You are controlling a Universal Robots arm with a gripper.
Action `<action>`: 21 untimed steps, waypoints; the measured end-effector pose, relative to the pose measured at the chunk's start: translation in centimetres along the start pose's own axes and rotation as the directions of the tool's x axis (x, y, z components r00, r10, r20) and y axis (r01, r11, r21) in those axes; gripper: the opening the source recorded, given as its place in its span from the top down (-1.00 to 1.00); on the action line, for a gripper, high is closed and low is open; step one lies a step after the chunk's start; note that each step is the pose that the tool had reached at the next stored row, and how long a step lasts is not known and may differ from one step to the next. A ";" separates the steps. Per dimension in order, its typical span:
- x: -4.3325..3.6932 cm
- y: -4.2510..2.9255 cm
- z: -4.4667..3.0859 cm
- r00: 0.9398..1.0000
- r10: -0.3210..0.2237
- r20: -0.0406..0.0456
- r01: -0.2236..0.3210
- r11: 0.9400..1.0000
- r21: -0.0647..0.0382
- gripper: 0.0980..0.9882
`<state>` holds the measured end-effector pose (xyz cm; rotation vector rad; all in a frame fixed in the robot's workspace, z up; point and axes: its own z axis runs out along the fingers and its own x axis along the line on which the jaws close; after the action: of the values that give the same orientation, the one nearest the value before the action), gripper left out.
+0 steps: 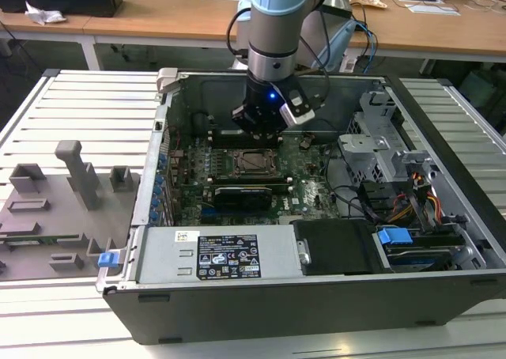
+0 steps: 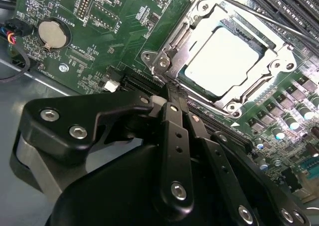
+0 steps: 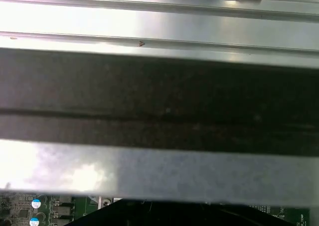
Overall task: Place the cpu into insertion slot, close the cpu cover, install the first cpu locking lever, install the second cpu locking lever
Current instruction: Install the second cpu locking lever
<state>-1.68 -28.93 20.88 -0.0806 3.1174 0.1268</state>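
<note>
Silver-grey and bright with glare, the cpu [image 2: 224,61] sits in the insertion slot [image 2: 277,51] on the green circuit board [image 2: 119,42], with the cpu cover [image 2: 184,34] down around it, its square window framing the chip. In the second wrist view the gripper [image 2: 172,92] has its black fingers [image 2: 175,131] pressed together with nothing between them, tips just beside the cover's near corner; actual contact is hard to judge. Seen from the exterior view, the gripper [image 1: 259,130] hangs inside the open computer case [image 1: 316,296] over the socket's far edge, while the first wrist view gives mostly blurred case wall [image 3: 159,111].
</note>
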 end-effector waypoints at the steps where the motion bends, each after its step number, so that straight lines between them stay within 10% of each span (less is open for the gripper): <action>1: -0.02 -0.02 0.02 1.000 0.000 0.000 0.000 1.000 0.000 0.98; 12: -0.06 -0.30 -0.05 1.000 0.000 0.000 0.000 1.000 0.000 0.98; 21: -0.12 -0.10 -2.42 1.000 0.000 0.000 0.000 1.000 0.000 0.98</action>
<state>-1.60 -29.22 23.29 -0.0806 3.1175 0.1268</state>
